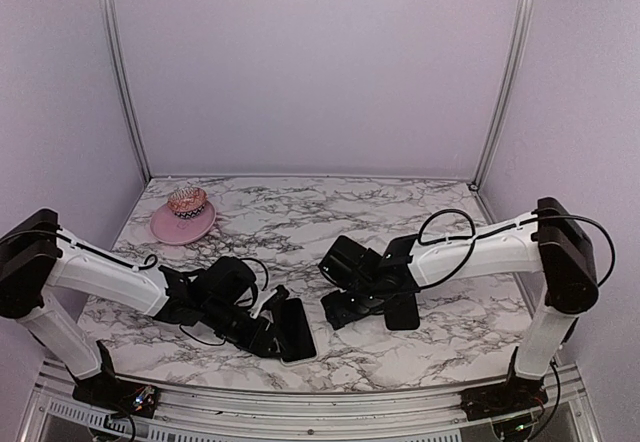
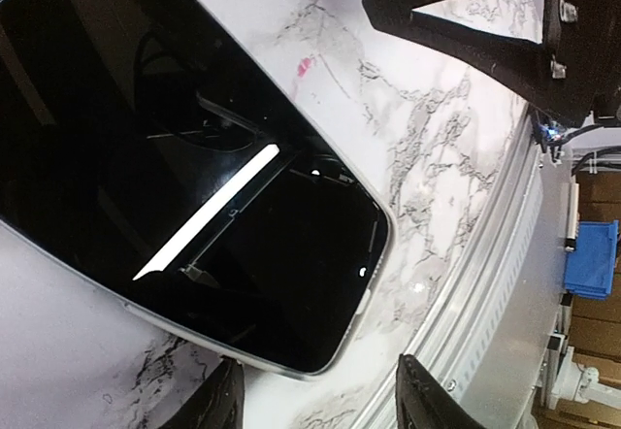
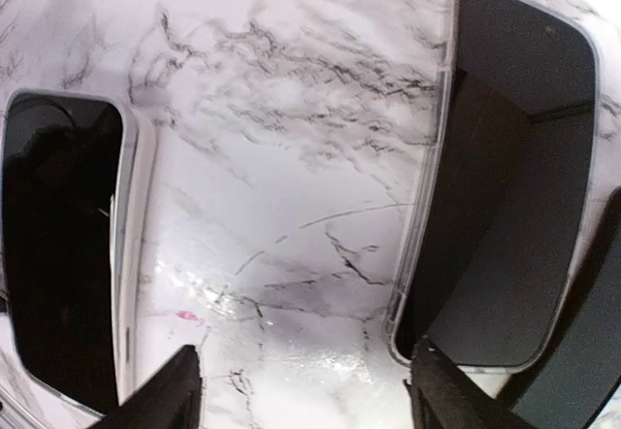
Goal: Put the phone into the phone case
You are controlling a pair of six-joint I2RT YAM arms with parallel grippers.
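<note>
Beneath left hand (image 2: 322, 397), phone (image 2: 194, 186) lies flat, ungripped.

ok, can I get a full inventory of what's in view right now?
phone: 1, glossy black with a silver rim, flat on the table at the near edge, by the left hand
phone case: 1, dark with a clear rim, flat on the table, by the right hand
plate: 1, pink, back left of the table
patterned bowl: 1, pinkish, on the plate
table: 1, white marble with grey veins
frame rail: 1, silver, along the near edge
blue bin: 1, blue, beyond the rail
left arm, right arm: white with black joints
left hand: black, open, over the phone's corner
right hand: black, open, over bare marble
</note>
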